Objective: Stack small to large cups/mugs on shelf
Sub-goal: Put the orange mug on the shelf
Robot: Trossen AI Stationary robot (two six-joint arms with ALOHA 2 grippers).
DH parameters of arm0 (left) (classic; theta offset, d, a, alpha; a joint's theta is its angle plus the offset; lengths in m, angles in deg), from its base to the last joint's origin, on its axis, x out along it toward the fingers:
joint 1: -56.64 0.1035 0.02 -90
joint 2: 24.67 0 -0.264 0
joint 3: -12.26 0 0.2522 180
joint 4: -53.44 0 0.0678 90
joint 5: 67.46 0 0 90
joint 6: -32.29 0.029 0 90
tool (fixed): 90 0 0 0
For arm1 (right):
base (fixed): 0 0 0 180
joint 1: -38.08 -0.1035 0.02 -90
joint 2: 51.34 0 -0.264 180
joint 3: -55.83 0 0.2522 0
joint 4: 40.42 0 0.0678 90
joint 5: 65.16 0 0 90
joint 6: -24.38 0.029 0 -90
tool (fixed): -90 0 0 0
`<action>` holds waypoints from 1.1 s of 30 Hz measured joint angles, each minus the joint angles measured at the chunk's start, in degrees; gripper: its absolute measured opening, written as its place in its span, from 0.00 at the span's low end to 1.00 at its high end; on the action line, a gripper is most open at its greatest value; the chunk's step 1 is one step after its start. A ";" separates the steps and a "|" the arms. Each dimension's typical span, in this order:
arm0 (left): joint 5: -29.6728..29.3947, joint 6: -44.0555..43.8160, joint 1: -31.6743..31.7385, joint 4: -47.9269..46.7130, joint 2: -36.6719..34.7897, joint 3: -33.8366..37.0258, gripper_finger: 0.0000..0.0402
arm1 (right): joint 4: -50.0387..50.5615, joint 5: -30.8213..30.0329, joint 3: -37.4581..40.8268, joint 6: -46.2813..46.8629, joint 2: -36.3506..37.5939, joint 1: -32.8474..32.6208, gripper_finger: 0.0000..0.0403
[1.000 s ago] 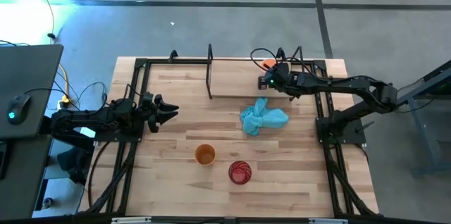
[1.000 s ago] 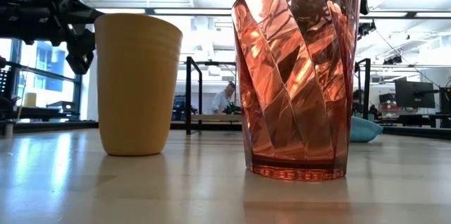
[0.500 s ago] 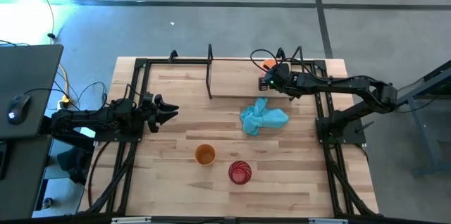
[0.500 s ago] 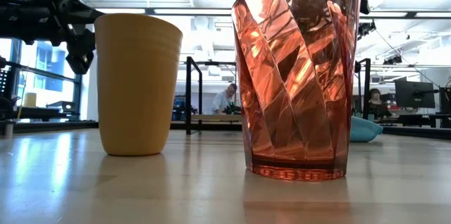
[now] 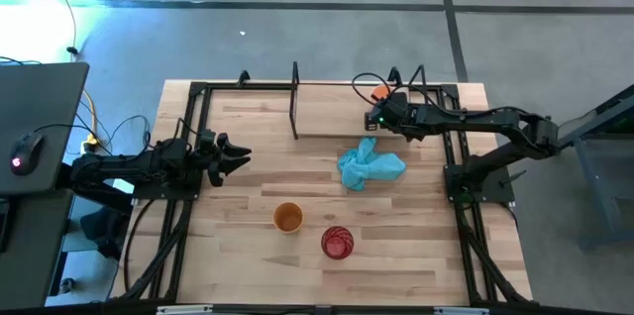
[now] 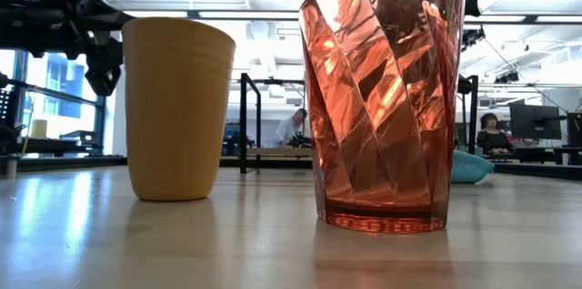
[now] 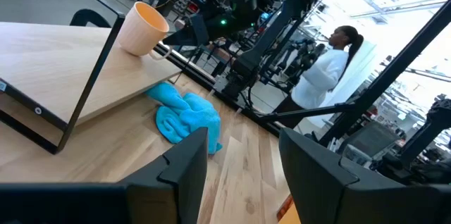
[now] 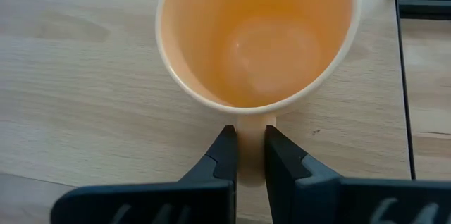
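Right gripper sat over the shelf at the table's 1 o'clock, fingers pinching the handle of the pale orange mug. Mug stood on the shelf board, mouth up. Left gripper waited at 9 o'clock, fingers spread, holding nothing. Amber-orange cup and red translucent cup stood side by side near 6 o'clock. Light blue cloth lay crumpled just in front of the shelf.
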 joint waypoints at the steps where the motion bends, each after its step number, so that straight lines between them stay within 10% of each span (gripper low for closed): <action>1: 0.00 -0.01 0.00 0.00 0.00 0.00 0.41 | -0.01 -0.04 0.00 0.00 0.03 -0.04 0.04; 33: 0.00 -0.51 0.01 0.07 0.02 0.00 0.41 | 1.51 2.98 -0.20 4.19 3.52 -0.13 0.03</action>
